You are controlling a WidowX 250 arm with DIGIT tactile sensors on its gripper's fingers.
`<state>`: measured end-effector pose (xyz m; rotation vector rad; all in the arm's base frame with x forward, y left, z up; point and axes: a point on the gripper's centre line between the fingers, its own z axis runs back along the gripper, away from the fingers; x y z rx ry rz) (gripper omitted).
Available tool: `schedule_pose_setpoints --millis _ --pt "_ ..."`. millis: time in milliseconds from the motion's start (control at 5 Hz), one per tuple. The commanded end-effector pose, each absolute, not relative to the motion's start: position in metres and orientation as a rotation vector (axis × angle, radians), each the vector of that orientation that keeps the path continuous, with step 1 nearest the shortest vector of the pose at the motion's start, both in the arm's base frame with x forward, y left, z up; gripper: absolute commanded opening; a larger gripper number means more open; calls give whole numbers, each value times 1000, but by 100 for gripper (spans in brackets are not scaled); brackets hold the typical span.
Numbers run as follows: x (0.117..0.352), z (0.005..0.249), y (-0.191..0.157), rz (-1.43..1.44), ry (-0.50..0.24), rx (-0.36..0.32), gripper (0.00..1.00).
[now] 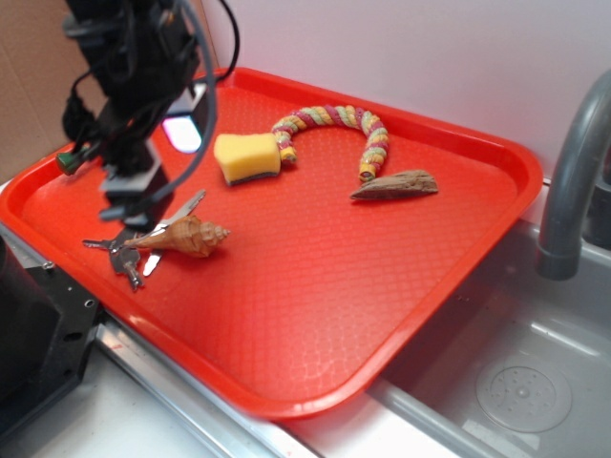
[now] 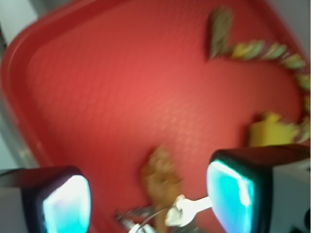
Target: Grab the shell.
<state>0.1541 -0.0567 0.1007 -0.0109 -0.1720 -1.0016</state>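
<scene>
One shell (image 1: pixel 187 236) lies on one red tray (image 1: pixel 315 286) beside keys (image 1: pixel 122 256), under the wide-open gripper (image 2: pixel 148 199).

Exterior looks down across the tray (image 1: pixel 315 315); wrist view hovers close above it.

Exterior view: bright, even, diffuse light; soft short shadows under objects on the glossy red plastic tray (image 1: pixel 315 286), faint sheen along its rim. Focus sharp. Wrist view: heavy blur throughout, colours washed; the pincer's glowing cyan finger pads (image 2: pixel 228 196) overexposed, edges smeared.
</scene>
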Motion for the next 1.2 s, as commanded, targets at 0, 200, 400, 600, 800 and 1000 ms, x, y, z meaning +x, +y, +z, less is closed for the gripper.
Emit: schedule_pose_setpoints --millis 0,200,400,600,800,1000 --pt "145 68 -49 -1018 -72 -25 100" --pt "145 49 -42 -1011 -36 -47 100" --pt "140 33 -40 -1011 0 -75 100" --pt "141 14 -36 -993 64 -95 100" --pt "149 9 -35 -981 90 -98 0" --pt "155 16 -38 -1002 73 -95 0"
